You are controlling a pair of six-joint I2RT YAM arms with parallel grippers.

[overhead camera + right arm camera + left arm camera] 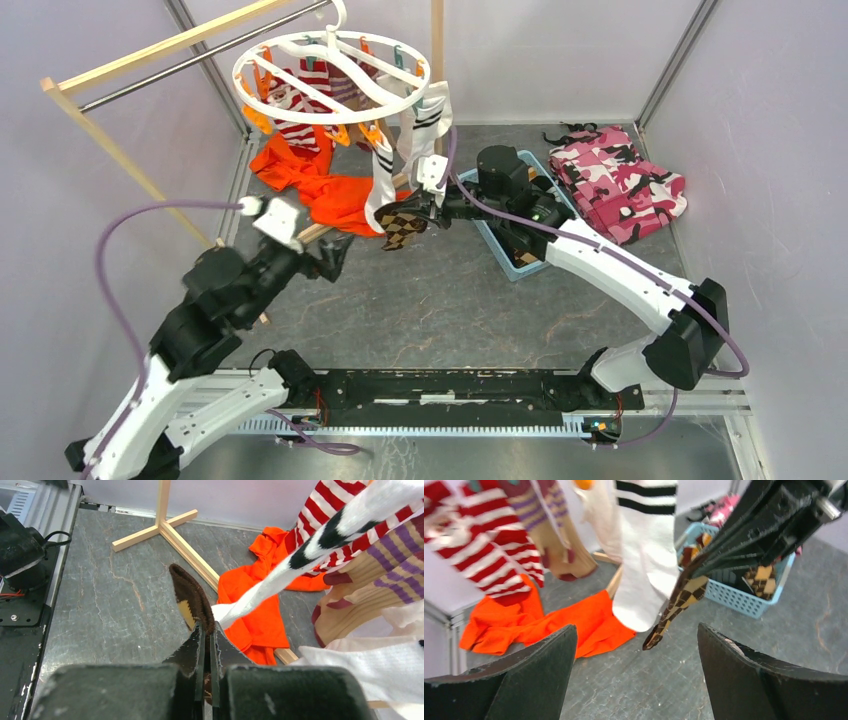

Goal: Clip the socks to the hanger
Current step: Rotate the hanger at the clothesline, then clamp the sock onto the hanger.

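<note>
Pressed together on an argyle sock (pixel 403 228): the right pincer (pixel 432 212), both fingers pinching the fabric, one brown end poking past the tips. Held clear of the bench (pixel 450 300), the rest dangling, just below the hanger (pixel 290 40) and beside a white sock (pixel 382 185) with black stripes. Spread wide and gripping nothing: the left pincer (pixel 335 255), high over the bench, near the dangling sock and facing it. At far left, hooked on the rack (pixel 110 140): the hanger, with the white sock, a red-striped sock (pixel 300 105) and a tan one with purple bands clipped and hanging. Under it, crumpled on the bench, an orange garment (pixel 330 195). Behind the right arm, a blue basket (pixel 500 255) with another argyle piece inside. At far right, a pink cloth (pixel 620 180), well apart from the hanger.
</note>
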